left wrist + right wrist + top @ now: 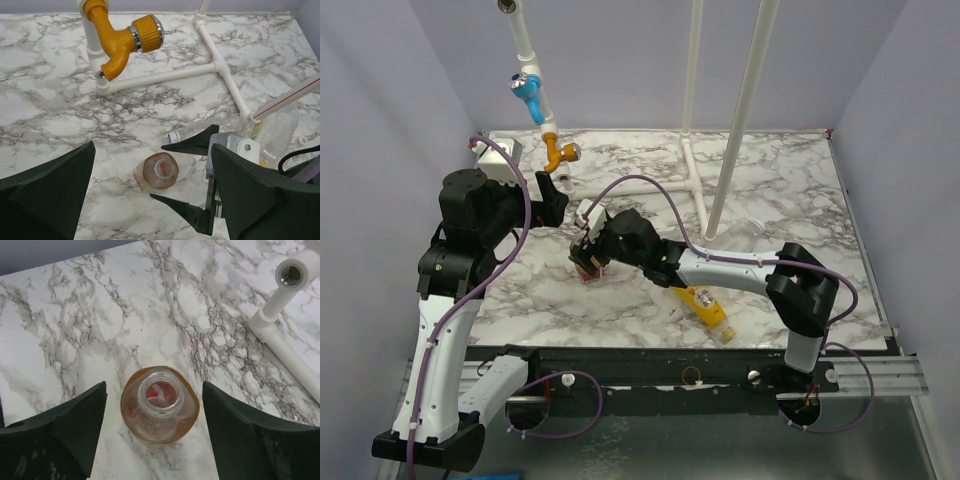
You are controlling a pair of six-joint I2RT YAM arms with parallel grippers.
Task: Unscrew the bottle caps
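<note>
The brown bottle (160, 402) with a red label stands upright on the marble table, its neck open and capless. My right gripper (154, 385) is open, with a finger on either side of the bottle and not touching it. In the top view the right gripper (588, 256) hovers over the brown bottle (588, 272). My left gripper (153, 150) is open and empty, higher up and behind the bottle (160, 172). A slim clear bottle with a blue-and-white cap (174, 136) lies behind the right gripper's fingers (195, 145). The yellow-orange bottle (705, 308) lies near the front edge.
A wider clear bottle (277, 130) lies by the white pipe frame (220, 70). An orange tap (125, 40) hangs from a white pipe at the back left, with a blue handle (525, 85) above it. Purple walls enclose the table.
</note>
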